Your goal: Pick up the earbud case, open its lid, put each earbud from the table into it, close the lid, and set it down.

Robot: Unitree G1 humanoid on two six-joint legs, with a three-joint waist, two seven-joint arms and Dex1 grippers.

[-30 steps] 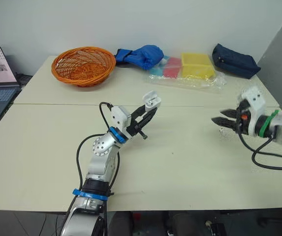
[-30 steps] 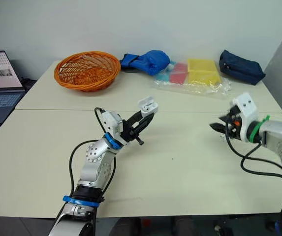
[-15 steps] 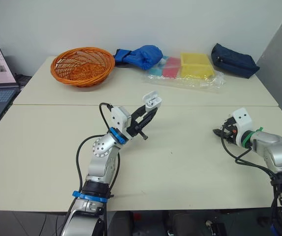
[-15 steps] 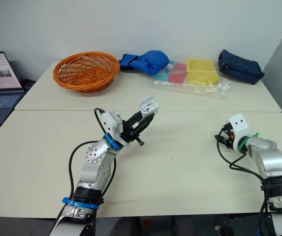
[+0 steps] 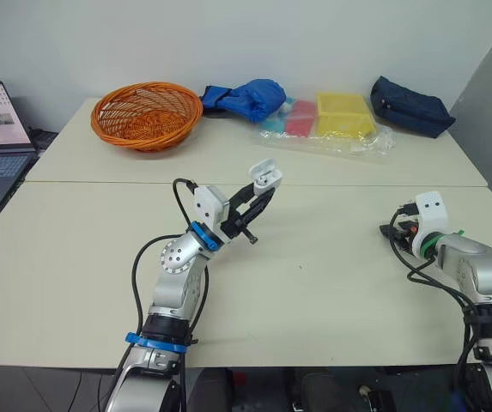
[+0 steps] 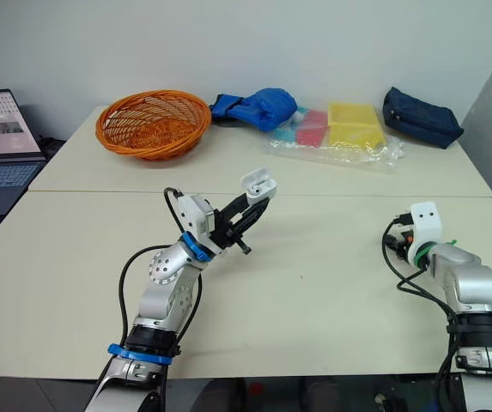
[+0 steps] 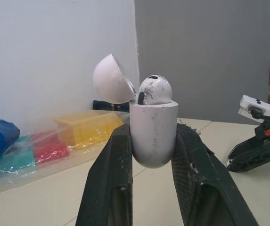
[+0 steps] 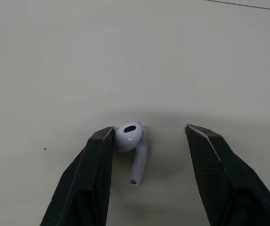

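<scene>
Right claw (image 8: 149, 128) low, splayed astride earbud (image 8: 129, 135).

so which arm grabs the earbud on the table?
Right. The right gripper is open astride the earbud on the table, one finger touching it. The left gripper is shut on the open case, second earbud already inside.

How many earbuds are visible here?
2. One white earbud sits in the open white plastic earbud case gripped by the left pincer; the other lies on the beige table between the fingers of the open right pincer. The case's other slot is unclear.
</scene>
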